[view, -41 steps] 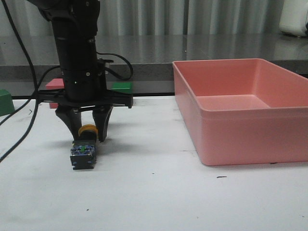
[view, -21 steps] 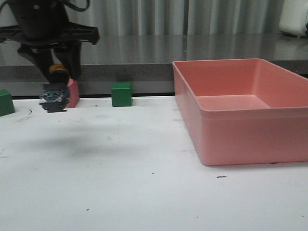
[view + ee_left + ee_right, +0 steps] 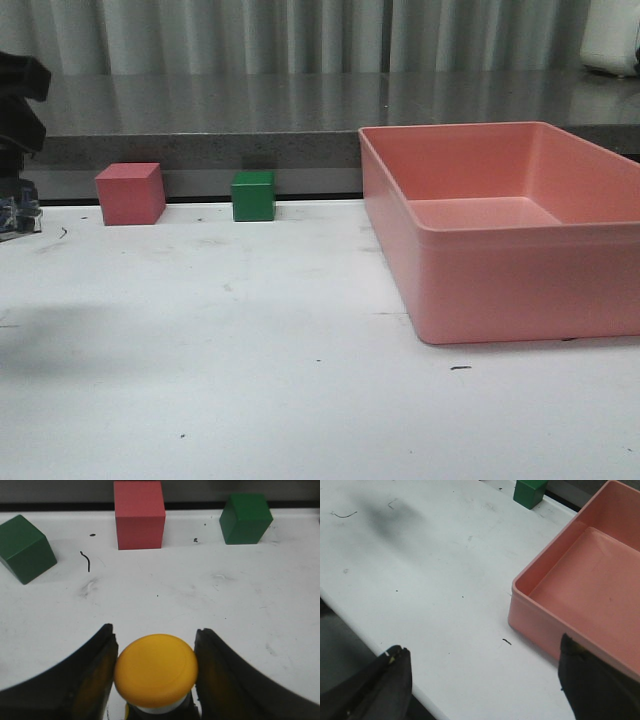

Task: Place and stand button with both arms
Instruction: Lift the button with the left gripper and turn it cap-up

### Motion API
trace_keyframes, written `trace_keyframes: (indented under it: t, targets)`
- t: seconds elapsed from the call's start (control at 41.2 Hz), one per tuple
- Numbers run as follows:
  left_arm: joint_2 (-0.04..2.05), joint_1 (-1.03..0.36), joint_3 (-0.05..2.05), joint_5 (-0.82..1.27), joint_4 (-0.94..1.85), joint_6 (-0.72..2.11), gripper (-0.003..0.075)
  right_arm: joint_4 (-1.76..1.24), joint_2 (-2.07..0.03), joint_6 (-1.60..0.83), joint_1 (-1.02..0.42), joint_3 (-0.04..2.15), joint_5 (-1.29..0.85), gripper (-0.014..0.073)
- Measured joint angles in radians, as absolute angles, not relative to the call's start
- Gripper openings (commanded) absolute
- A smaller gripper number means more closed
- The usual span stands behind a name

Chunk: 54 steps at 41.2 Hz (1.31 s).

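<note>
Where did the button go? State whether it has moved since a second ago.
Yes. The button, held in the left gripper, was on the table right of the red cube; now it hangs lifted at the front view's left edge, left of that cube.

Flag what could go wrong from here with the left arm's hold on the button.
1. The left gripper pinches the button only at its round yellow cap; a smooth curved cap may slip or twist, so the button could drop or rotate.
2. In the front view the button hangs above the table at the frame's left edge, nearly out of sight, making tracking poor.
3. The right gripper is open and far off, so the handover looks unprepared.
</note>
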<state>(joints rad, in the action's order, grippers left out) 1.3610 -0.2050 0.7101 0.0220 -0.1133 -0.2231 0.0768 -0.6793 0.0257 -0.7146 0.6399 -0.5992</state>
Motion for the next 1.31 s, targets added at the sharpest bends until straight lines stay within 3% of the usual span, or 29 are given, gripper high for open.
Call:
trace_keyframes:
  t: [0.436,0.946,1.309]
  targets:
    - [1.344,-0.192,0.349,-0.683,-0.248,-0.171,0.0257,0.077,-0.679,0.026,-0.715,0.64,-0.599,0.0615]
    - [1.694,-0.167,0.343,-1.074,-0.232,-0.118,0.0257,0.077,-0.679,0.028,-0.715,0.64,-0.599,0.0615]
    - [1.87,-0.167,0.358,-1.179,-0.227,-0.056,0.0258,0.077,-0.679,0.028,-0.715,0.64,-0.599,0.0615]
